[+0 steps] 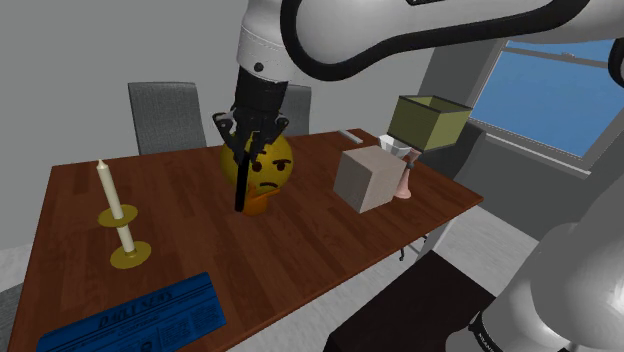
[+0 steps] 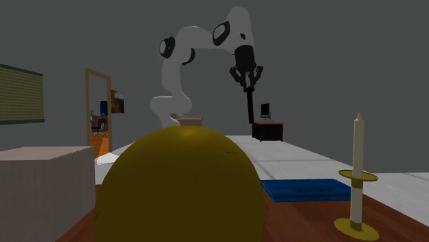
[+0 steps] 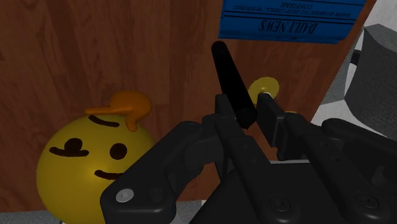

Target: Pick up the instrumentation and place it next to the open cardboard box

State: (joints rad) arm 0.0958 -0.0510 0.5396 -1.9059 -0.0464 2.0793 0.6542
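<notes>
Slippage is the first worry: the pincer (image 1: pixel 252 135) is closed on the upper end of the long black rod (image 1: pixel 243 180). In the wrist view its fingers clasp the rod with most of the length sticking out past them. In the second exterior view the rod hangs clear above the tabletop (image 1: pixel 300 240). With so little of it in the grip, a quick swing could pivot it or let it drop.

Collision comes next. In the shoulder view the rod's lower tip hangs just in front of the yellow emoji figure (image 1: pixel 265 168), and the grey cube (image 1: pixel 365 180) lies between it and the olive lampshade (image 1: pixel 432 118) towards that view's right. A low carry would probably knock one of them. Released upright beside the box, the rod would likely topple and roll.
</notes>
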